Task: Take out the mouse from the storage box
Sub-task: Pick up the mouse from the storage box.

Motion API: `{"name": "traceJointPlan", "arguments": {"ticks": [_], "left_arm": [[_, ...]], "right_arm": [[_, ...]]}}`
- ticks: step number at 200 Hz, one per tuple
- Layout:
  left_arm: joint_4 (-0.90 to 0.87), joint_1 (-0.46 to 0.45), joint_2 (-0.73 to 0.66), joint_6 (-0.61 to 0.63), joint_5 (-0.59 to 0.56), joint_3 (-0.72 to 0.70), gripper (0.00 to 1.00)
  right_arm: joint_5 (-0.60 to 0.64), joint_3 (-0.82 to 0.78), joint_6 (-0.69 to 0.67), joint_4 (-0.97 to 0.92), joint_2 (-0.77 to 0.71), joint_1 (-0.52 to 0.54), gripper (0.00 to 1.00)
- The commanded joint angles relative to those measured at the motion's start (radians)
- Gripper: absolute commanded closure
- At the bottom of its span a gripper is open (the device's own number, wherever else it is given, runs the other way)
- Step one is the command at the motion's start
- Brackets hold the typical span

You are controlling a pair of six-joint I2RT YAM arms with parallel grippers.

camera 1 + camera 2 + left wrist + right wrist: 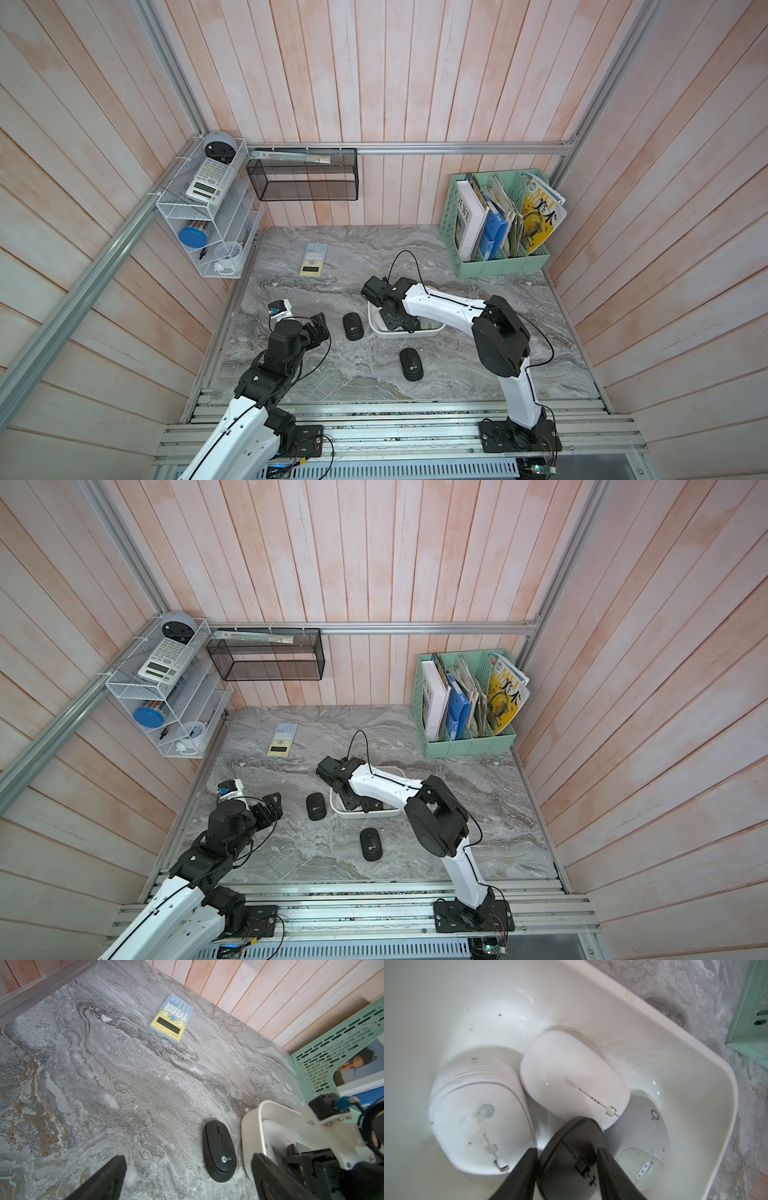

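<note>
The white storage box (433, 331) (400, 771) (249, 1126) (675, 1043) sits mid-table. Inside it lie two white mice (475, 1126) (571, 1078), a grey one (645, 1126) and a black mouse (571, 1159). My right gripper (566, 1151) (405, 324) reaches down into the box, its fingers part open over the black mouse, not yet closed on it. Two more black mice (353, 326) (410, 364) lie on the marble outside the box. My left gripper (188, 1159) (319, 326) hovers wide open, left of the nearer black mouse (219, 1151), holding nothing.
A yellow-and-blue calculator (313, 259) (171, 1018) lies at the back left of the table. The mint-green file holder (498, 224) with books stands back right. A black mesh basket (303, 174) and a white wire rack (208, 208) hang on the walls.
</note>
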Motion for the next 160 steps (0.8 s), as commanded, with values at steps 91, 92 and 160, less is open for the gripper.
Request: {"name": "traceJointPlan", "arguments": {"ticks": [91,92,160], "left_arm": [[0.009,0.003,0.012,0.003,-0.015,-0.006,0.0],[0.009,0.003,0.012,0.003,-0.015,-0.006,0.0],[0.008,0.002,0.016,0.003,-0.021,-0.005,0.0]], "right_arm": [[0.096,-0.074,0.001,-0.019,-0.01,-0.03,0.48],[0.096,-0.075,0.001,-0.019,-0.009,-0.029,0.48],[0.094,-0.07,-0.007,-0.02,-0.027,-0.03,0.69]]}}
